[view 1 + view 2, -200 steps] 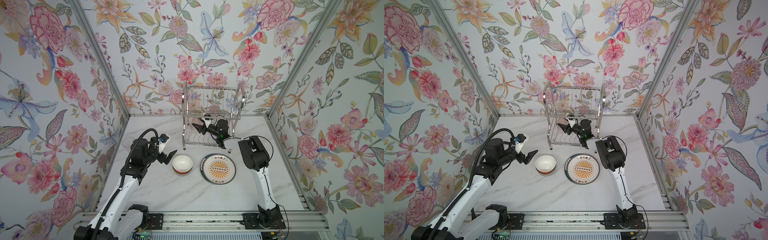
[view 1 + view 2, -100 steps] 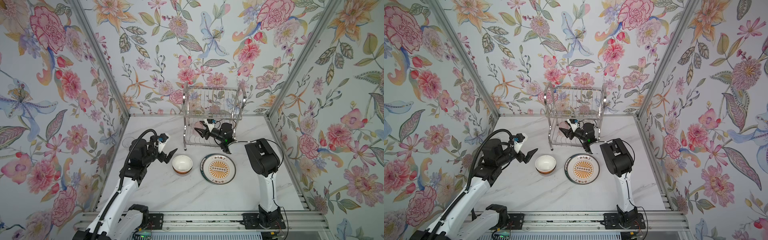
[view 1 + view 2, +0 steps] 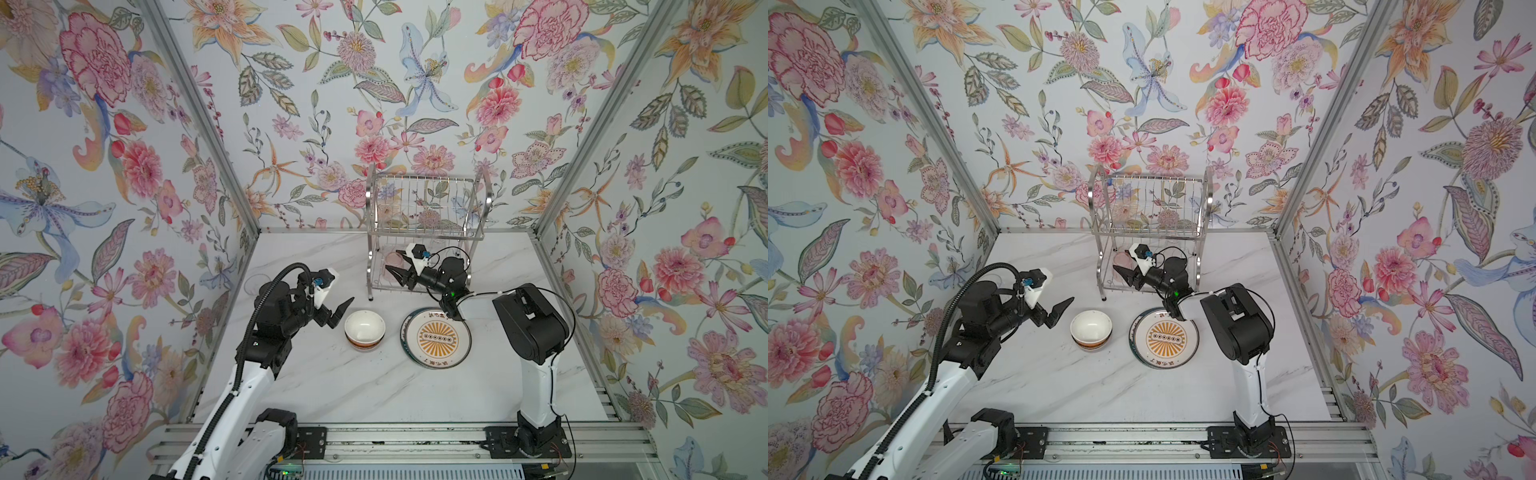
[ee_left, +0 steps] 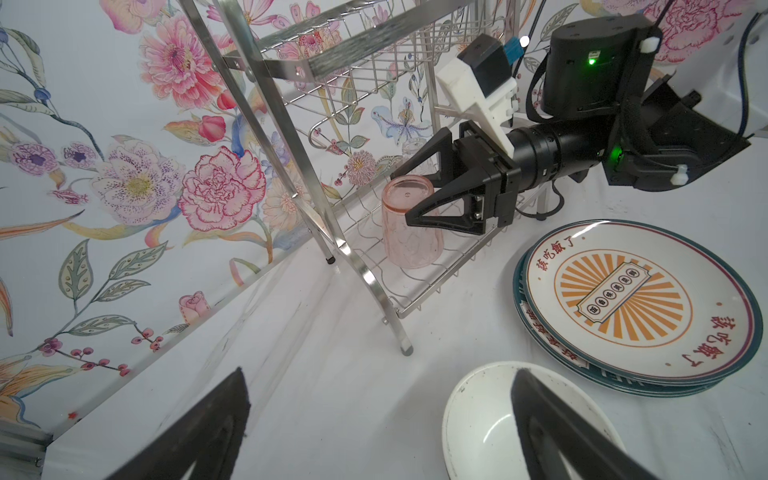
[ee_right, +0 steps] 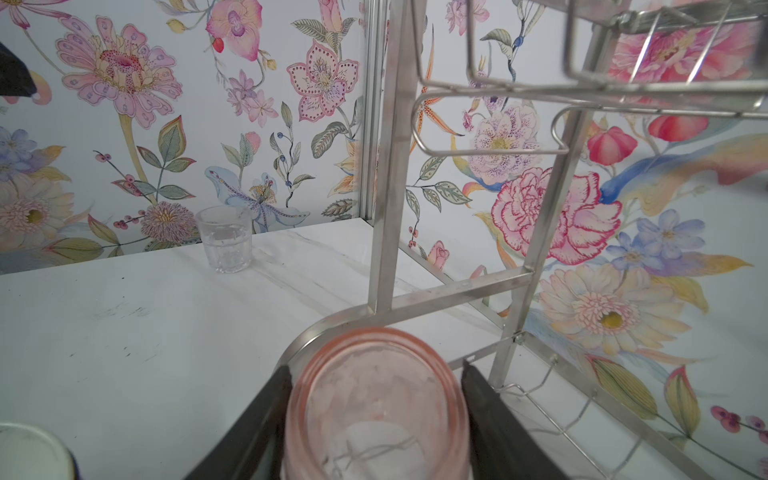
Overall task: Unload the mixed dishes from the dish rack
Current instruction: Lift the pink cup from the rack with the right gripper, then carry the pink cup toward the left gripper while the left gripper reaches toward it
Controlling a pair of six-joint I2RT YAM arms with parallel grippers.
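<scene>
My right claw (image 4: 400, 196): closed on upturned pink glass (image 4: 409, 239), left end of lower shelf of rack (image 4: 376, 291); sideways grip, I judge, to clear upper shelf.

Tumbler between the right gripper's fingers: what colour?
Translucent pink tumbler, clearest in the left wrist view.

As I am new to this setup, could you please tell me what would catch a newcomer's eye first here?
The loud floral wallpaper covers every wall around the white table. At the back stands the chrome dish rack, where the right pincer clasps an upside-down pink tumbler on the lower shelf. In front lie an orange sunburst plate and a small bowl.
</scene>
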